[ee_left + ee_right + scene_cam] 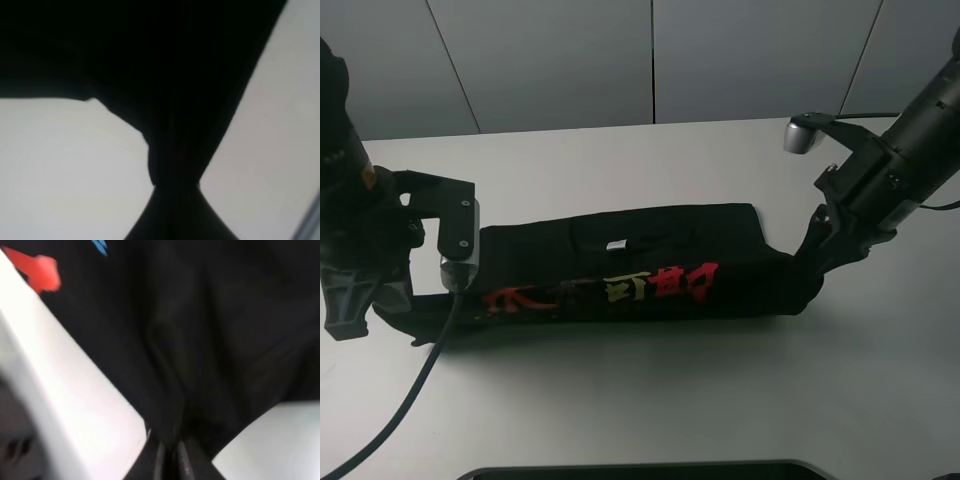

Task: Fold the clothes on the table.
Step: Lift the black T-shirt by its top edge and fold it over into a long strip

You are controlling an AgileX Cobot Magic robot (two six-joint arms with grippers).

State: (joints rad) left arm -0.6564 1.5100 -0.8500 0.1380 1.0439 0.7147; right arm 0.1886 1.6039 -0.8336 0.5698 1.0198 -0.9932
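The clothes (620,270), a black T-shirt, lie as a long band across the white table (650,390), with red and yellow characters along the near edge and a small white tag in the middle. My left gripper (365,305) is shut on the shirt's left end. In the left wrist view black cloth (165,75) narrows into a pinched bunch at the left gripper (175,200). My right gripper (817,245) is shut on the shirt's right end, which is lifted slightly. In the right wrist view its fingers (159,460) clamp dark cloth (210,340), with red print (37,270) nearby.
A grey panelled wall (650,60) runs behind the table. A dark object (640,470) lies at the table's near edge. A black cable (410,390) trails from the left arm across the tabletop. Bare white surface shows in front of and behind the shirt.
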